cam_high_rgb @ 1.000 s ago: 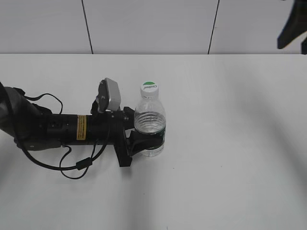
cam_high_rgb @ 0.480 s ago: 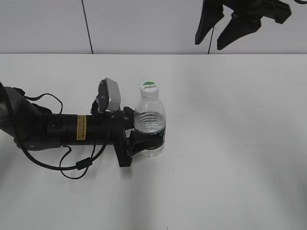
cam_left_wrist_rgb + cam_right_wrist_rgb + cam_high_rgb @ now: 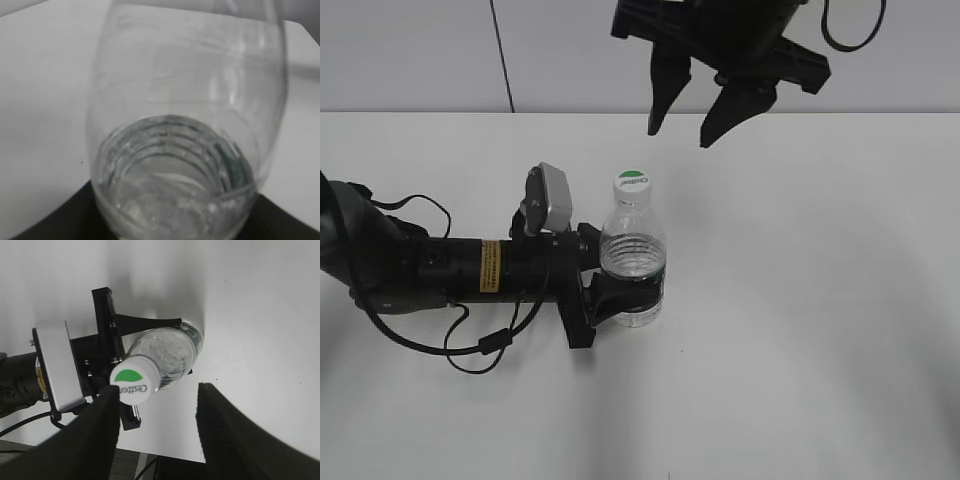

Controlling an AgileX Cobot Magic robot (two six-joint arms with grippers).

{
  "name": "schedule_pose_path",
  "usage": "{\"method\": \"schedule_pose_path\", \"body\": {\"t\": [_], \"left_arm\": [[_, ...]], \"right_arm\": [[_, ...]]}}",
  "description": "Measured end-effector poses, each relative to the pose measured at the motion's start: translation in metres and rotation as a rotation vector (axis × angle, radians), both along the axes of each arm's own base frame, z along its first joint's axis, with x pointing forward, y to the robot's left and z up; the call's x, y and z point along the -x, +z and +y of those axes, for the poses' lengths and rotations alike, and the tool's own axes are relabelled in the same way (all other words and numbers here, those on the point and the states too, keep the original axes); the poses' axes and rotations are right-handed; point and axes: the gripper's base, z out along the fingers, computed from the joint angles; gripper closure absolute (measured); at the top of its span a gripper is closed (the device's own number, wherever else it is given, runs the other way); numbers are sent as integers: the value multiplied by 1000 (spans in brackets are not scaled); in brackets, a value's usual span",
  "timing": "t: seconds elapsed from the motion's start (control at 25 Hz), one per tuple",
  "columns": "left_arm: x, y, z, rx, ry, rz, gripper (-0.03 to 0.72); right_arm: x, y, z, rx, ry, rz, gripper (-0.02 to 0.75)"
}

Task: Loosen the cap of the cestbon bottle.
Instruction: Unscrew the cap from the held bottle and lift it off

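Standing in left fingers (image 3: 620, 300), bottle (image 3: 633, 262) (cap (image 3: 631, 185) on) below right fingers (image 3: 682, 122).

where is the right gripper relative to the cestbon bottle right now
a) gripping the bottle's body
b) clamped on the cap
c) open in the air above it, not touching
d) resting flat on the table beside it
c: the right gripper hangs open above the cestbon bottle, its fingers spread and clear of the cap, while the left gripper clamps the bottle's body.

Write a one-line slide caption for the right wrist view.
Open right gripper above the green-and-white cap of the upright Cestbon bottle, which the left gripper clamps.
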Motion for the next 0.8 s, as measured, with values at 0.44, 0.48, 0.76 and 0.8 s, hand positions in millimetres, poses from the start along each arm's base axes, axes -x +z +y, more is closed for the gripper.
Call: {"method": "schedule_pose_path", "body": {"t": [0.44,0.48,0.76,0.8], "left_arm": [[0,0,0,-3,1,0,314],[0,0,0,-3,1,0,314],[0,0,0,-2,2,0,314],[0,0,0,-2,2,0,314]], "right_arm": [[-3,-15,30,-11,37,27,335],[-4,-18,31,-6,39,33,335],[-5,-23,35,6,47,36,335],[-5,-24,36,8,49,37,335]]}}
